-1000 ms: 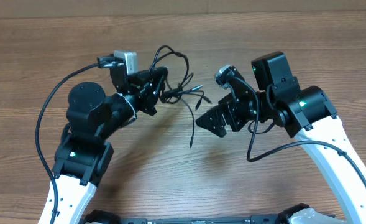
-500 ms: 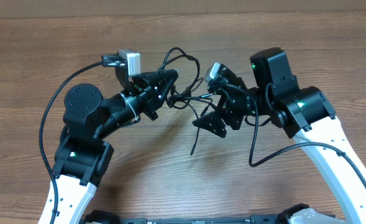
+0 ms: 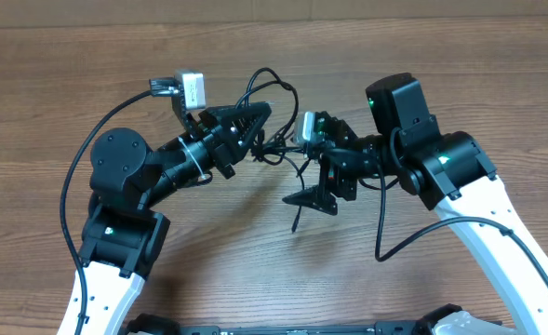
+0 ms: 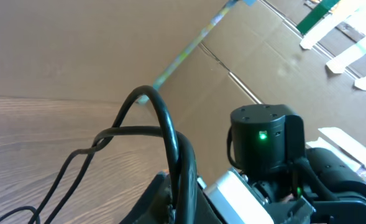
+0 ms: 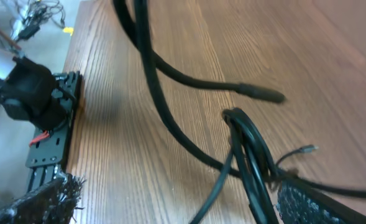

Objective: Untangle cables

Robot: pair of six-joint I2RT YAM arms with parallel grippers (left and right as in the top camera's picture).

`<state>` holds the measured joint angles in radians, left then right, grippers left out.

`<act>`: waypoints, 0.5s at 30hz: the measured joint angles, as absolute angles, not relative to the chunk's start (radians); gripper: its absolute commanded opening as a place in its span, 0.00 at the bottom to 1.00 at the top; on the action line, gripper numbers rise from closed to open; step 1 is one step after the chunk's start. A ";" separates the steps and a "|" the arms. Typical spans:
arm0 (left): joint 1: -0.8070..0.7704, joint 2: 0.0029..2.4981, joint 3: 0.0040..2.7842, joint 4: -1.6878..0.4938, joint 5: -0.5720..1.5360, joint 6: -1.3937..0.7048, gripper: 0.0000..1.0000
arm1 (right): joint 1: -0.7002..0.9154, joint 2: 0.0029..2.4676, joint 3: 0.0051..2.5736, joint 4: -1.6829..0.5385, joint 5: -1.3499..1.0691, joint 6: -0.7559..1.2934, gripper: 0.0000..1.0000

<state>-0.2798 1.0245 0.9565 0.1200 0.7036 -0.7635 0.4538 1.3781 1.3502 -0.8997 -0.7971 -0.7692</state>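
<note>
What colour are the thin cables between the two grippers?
The cables are black. The right wrist view shows them best, against the brown wood.

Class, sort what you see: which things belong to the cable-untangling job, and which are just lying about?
Job: cables, held in the shut left claw; open right claw beside them.
Not part of it: table; cardboard; arm wiring.
</note>
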 measured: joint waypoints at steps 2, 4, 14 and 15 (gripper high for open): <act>-0.292 1.024 0.957 0.121 0.707 -0.769 0.04 | 0.460 1.391 1.350 -0.879 -0.800 -0.786 1.00; -0.307 1.024 0.957 0.121 0.709 -0.776 0.04 | 0.462 1.411 1.350 -0.858 -0.803 -0.794 0.99; -0.341 1.024 0.957 0.130 0.715 -0.783 0.04 | 0.465 1.488 1.350 -0.824 -0.804 -0.813 0.77; -0.341 1.025 0.957 0.137 0.715 -0.783 0.04 | 0.465 1.488 1.350 -0.828 -0.804 -0.813 0.76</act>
<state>-0.3408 1.0252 0.9565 0.1371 0.7155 -0.7834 0.4648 1.4879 1.3502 -0.8284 -0.8040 -0.8131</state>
